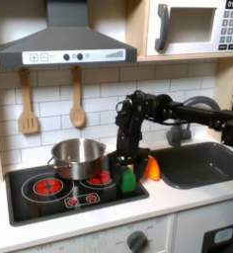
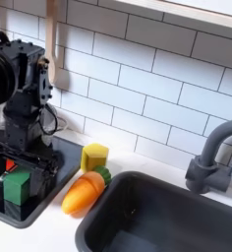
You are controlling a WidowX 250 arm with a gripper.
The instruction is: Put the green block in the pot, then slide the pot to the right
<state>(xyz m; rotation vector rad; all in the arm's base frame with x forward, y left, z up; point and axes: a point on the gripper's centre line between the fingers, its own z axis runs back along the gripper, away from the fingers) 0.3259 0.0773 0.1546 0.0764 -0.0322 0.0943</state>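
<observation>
The green block (image 1: 127, 181) (image 2: 17, 185) is at the right front of the toy stove, down at the stove's surface. My gripper (image 1: 125, 170) (image 2: 18, 183) comes straight down over it. One black finger stands on each side, open around the block. The silver pot (image 1: 77, 156) stands at the stove's back middle, to the left of the gripper in the first exterior view and apart from it. I see nothing inside the pot from this angle.
An orange carrot (image 1: 151, 169) (image 2: 82, 192) lies just beside the stove (image 1: 30, 203), between it and the sink (image 1: 202, 163) (image 2: 167, 217). Behind the carrot is a yellow block (image 2: 93, 156). A faucet (image 2: 211, 162) stands at the sink's back, and two wooden utensils (image 1: 77, 104) hang on the wall.
</observation>
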